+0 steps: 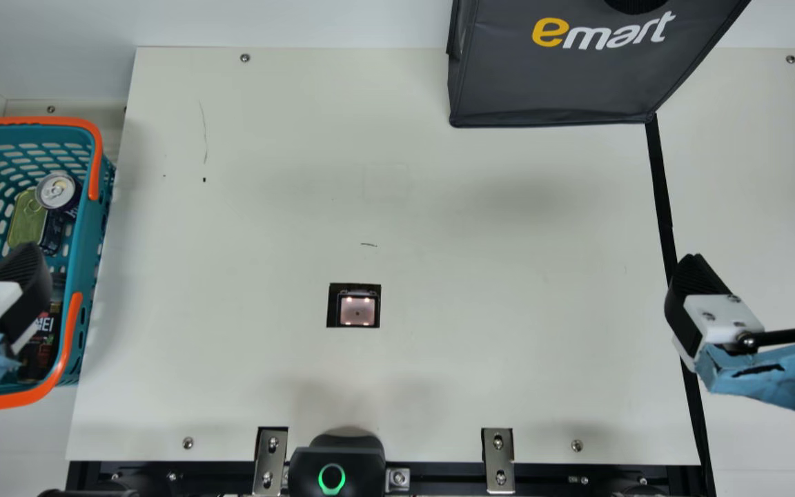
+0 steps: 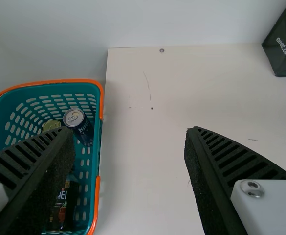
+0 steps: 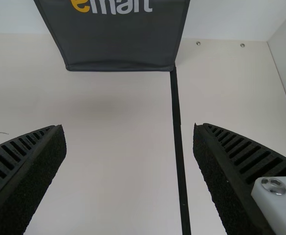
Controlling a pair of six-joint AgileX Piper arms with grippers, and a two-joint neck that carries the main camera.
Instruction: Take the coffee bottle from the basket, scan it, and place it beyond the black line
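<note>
Lying in basket (image 1: 89,241), coffee bottle (image 1: 44,339) beneath open left gripper (image 1: 27,276).

glossy teal plastic basket (image 1: 87,276), smooth matt cream table (image 1: 473,276), shiny metal can top (image 1: 57,190), dark cloth-like bag (image 1: 542,90)

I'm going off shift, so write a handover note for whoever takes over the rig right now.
Left pincer: open, empty, at the basket.
Right pincer: open, empty, by the black line.
Coffee bottle: probably the dark labelled one, inside the basket.
Done: no step visible; that bottle is not yet picked up.
Left: grasp it, scan it, likely at the lit square window, then place it beyond the line.
</note>
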